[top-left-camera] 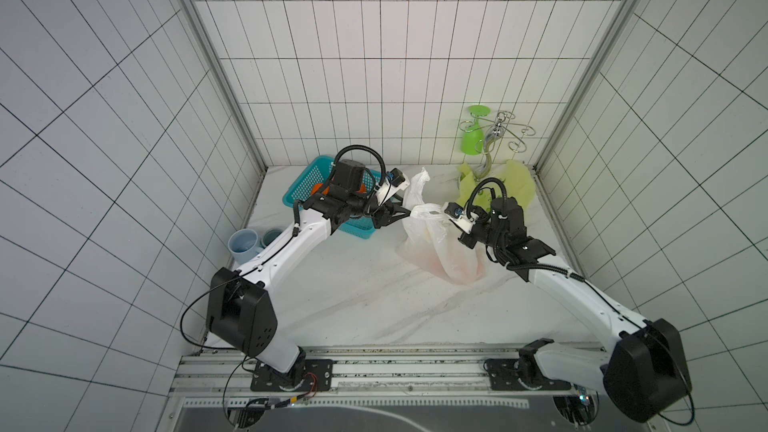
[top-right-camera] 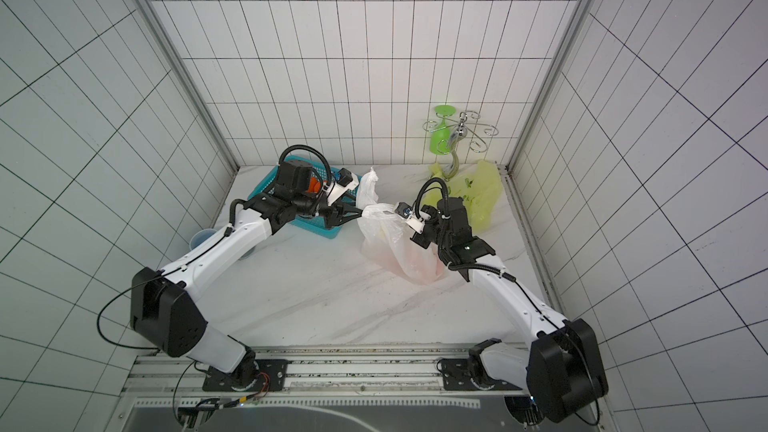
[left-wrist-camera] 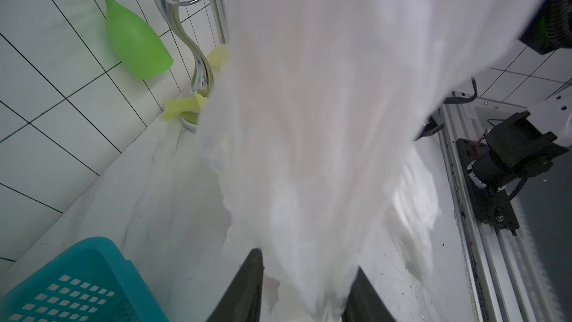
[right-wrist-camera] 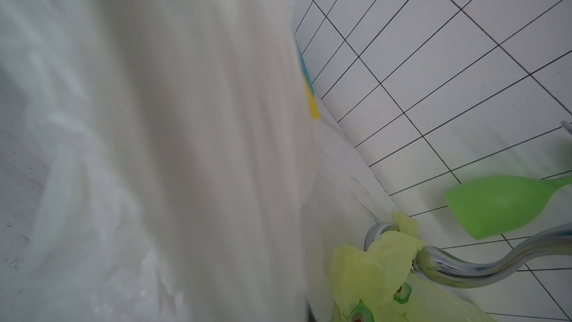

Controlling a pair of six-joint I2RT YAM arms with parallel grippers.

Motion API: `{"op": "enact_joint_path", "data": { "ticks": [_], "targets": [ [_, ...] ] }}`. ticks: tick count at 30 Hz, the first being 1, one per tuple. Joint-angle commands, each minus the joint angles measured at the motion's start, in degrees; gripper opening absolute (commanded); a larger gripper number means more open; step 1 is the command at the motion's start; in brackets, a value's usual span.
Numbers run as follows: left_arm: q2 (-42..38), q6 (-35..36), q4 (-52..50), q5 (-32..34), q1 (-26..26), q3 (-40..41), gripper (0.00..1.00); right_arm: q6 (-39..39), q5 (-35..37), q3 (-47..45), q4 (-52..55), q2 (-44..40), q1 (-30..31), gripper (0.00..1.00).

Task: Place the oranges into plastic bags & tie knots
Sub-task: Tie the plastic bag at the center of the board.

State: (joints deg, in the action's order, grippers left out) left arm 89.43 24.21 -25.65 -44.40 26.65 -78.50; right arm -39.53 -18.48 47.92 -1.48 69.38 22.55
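The white plastic bag [top-left-camera: 440, 251] stands on the marble table, and a faint orange glow shows through its lower film. Its top is drawn up between both grippers. My left gripper [top-left-camera: 409, 213] reaches its handle from the basket side. In the left wrist view its fingers [left-wrist-camera: 252, 277] stand apart with loose bag film [left-wrist-camera: 309, 150] between them. My right gripper [top-left-camera: 451, 216] is shut on the bag's other top edge, and film [right-wrist-camera: 154, 150] hides its jaws in the wrist view. Oranges [top-left-camera: 318, 189] lie in the teal basket [top-left-camera: 299, 193], mostly under my left arm. The yellow-green bag [top-left-camera: 517, 189] lies at the back right.
A chrome glass rack [top-left-camera: 498, 130] with a hanging green wine glass [top-left-camera: 473, 135] stands in the back right corner, partly on the yellow-green bag. Two grey-blue pipe fittings sit by the left wall. Tiled walls close in three sides.
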Motion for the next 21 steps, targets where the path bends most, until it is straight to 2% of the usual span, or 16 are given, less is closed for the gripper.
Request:
{"op": "enact_joint_path", "data": {
  "ticks": [1, 7, 11, 15, 21],
  "targets": [
    [1.5, -0.9, 4.2, -0.3, 2.3, 1.3, 0.36, -0.8, 0.4, 2.0, 0.9, 0.0, 0.7, 0.0],
    [0.5, -1.5, 6.8, 1.2, 3.0, 2.7, 0.39, -1.2, 2.1, 1.6, 0.7, -0.3, 0.8, 0.0],
    [-0.7, 3.1, 3.8, 2.8, 3.0, 3.3, 0.55, -0.7, 1.9, 1.6, 0.6, -0.4, 0.8, 0.0],
    [-2.5, 6.6, 1.8, 4.1, 2.9, 4.0, 0.67, -0.4, 1.7, 1.6, 0.5, -0.4, 0.8, 0.0],
    [-4.1, 0.8, 6.9, 3.7, 4.6, 6.1, 0.77, 0.0, 1.6, 1.8, 0.4, -0.3, 1.0, 0.0]
  ]
}}
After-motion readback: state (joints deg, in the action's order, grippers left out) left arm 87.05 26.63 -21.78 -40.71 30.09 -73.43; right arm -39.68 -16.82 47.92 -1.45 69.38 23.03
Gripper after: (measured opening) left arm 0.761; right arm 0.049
